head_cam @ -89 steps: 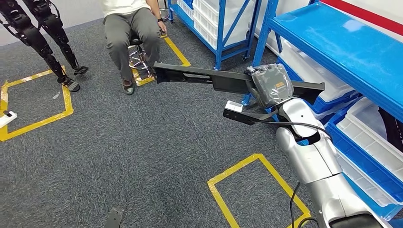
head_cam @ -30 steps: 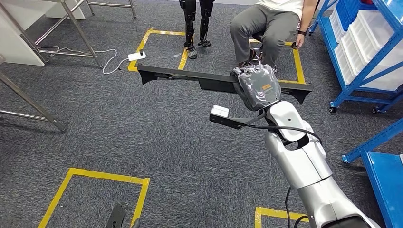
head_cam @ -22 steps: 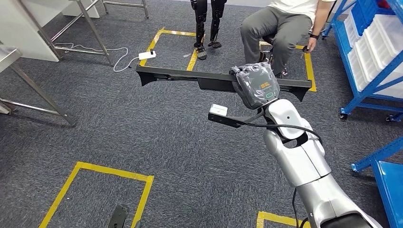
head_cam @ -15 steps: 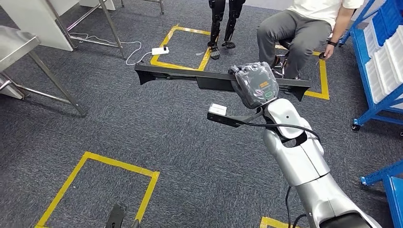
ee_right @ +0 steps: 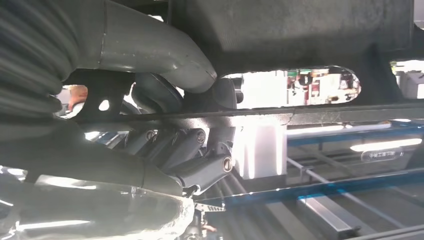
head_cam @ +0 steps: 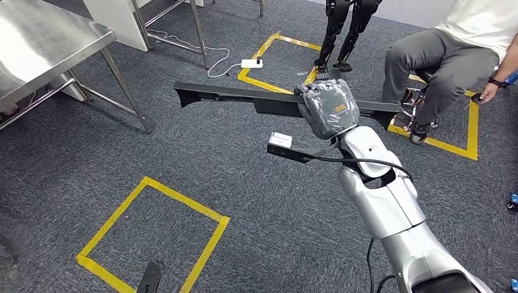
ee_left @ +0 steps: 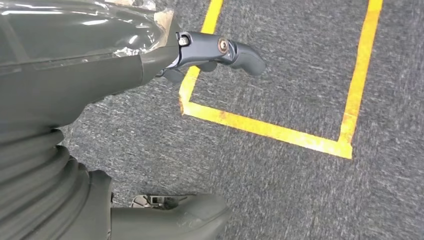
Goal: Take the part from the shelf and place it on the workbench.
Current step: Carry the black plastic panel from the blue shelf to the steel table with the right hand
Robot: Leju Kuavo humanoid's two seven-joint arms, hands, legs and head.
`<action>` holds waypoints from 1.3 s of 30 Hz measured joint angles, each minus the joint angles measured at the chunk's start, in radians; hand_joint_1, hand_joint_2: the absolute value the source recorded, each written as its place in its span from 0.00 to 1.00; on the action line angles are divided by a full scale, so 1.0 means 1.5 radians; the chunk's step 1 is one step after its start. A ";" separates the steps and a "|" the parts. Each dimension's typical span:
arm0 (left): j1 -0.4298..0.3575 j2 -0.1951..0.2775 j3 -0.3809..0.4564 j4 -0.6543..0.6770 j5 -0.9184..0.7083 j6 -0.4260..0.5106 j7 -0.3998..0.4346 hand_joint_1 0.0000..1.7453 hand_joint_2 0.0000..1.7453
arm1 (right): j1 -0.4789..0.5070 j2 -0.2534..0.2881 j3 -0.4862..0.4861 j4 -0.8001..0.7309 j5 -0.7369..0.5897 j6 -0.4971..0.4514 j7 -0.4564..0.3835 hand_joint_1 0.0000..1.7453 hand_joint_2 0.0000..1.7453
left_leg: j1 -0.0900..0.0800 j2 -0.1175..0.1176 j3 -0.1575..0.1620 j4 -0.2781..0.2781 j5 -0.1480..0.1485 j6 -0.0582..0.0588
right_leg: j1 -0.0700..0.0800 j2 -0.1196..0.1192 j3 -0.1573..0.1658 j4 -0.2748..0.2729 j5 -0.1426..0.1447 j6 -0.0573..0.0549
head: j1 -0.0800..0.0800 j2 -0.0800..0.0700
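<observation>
The part (head_cam: 244,96) is a long black bar with flared ends, held level above the carpet. My right hand (head_cam: 330,110), wrapped in clear plastic, grips it right of its middle. In the right wrist view the dark fingers (ee_right: 190,150) curl under a thin edge of the part (ee_right: 300,30), with the thumb on its other side. The workbench (head_cam: 43,43), a steel-topped table on thin legs, stands at the upper left, well apart from the part's left end. My left hand (ee_left: 220,50) hangs over the carpet with its fingers apart and nothing in it.
A person (head_cam: 452,55) sits on a stool at the upper right, just beyond the part's right end. Another robot's black legs (head_cam: 342,24) stand at the back. Yellow tape squares (head_cam: 153,232) mark the grey carpet. A white power strip (head_cam: 250,63) with a cable lies near the table legs.
The camera has turned: the blue shelves have slid out to the right and the steel workbench has come in at the upper left. My right hand keeps the same hold on the part.
</observation>
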 joint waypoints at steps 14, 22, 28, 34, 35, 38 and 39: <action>0.001 0.003 0.000 0.000 -0.001 -0.001 0.001 0.00 1.00 | -0.004 0.003 0.001 0.007 0.003 0.000 0.000 0.93 1.00 | 0.003 0.115 -0.007 0.010 -0.002 -0.019 | 0.007 -0.090 0.017 -0.008 -0.007 -0.023 | -0.008 0.000; -0.002 0.004 0.001 0.000 -0.003 -0.001 0.003 0.00 1.00 | -0.009 -0.002 0.000 0.014 -0.001 -0.004 0.001 0.93 1.00 | 0.003 0.072 0.007 -0.012 0.006 0.008 | 0.004 -0.049 -0.043 0.129 -0.074 -0.014 | -0.003 0.000; -0.001 0.004 0.001 0.000 -0.007 -0.002 0.006 0.00 1.00 | -0.013 -0.010 -0.002 0.022 -0.005 -0.003 0.004 0.93 1.00 | 0.006 0.021 0.002 0.000 0.001 0.001 | -0.012 -0.018 -0.020 0.055 -0.025 0.014 | -0.001 0.000; 0.004 0.006 0.002 0.000 -0.007 -0.002 0.006 0.00 1.00 | -0.022 -0.013 -0.003 0.027 -0.009 0.001 0.001 0.93 1.00 | 0.008 0.021 -0.015 0.019 -0.009 -0.017 | -0.011 -0.027 0.002 0.014 -0.008 -0.007 | -0.004 0.000; 0.004 0.006 0.002 0.000 -0.007 -0.001 0.006 0.00 1.00 | -0.023 -0.013 -0.003 0.027 -0.010 0.001 0.001 0.93 1.00 | 0.007 0.040 -0.025 0.043 -0.023 -0.019 | -0.011 -0.032 0.002 0.013 -0.008 -0.011 | -0.006 0.000; 0.001 0.006 0.001 0.000 -0.010 -0.001 0.006 0.00 1.00 | -0.025 -0.014 -0.005 0.030 -0.012 0.002 -0.001 0.93 1.00 | 0.007 0.076 -0.085 0.171 -0.084 -0.022 | -0.004 -0.052 0.003 0.013 -0.010 -0.020 | -0.010 0.000; 0.001 0.005 0.001 0.000 -0.011 -0.001 0.007 0.00 1.00 | -0.025 -0.014 -0.005 0.032 -0.012 0.002 -0.002 0.93 1.00 | 0.007 0.078 -0.098 0.198 -0.091 -0.022 | -0.002 -0.059 0.003 0.013 -0.010 -0.021 | -0.010 0.000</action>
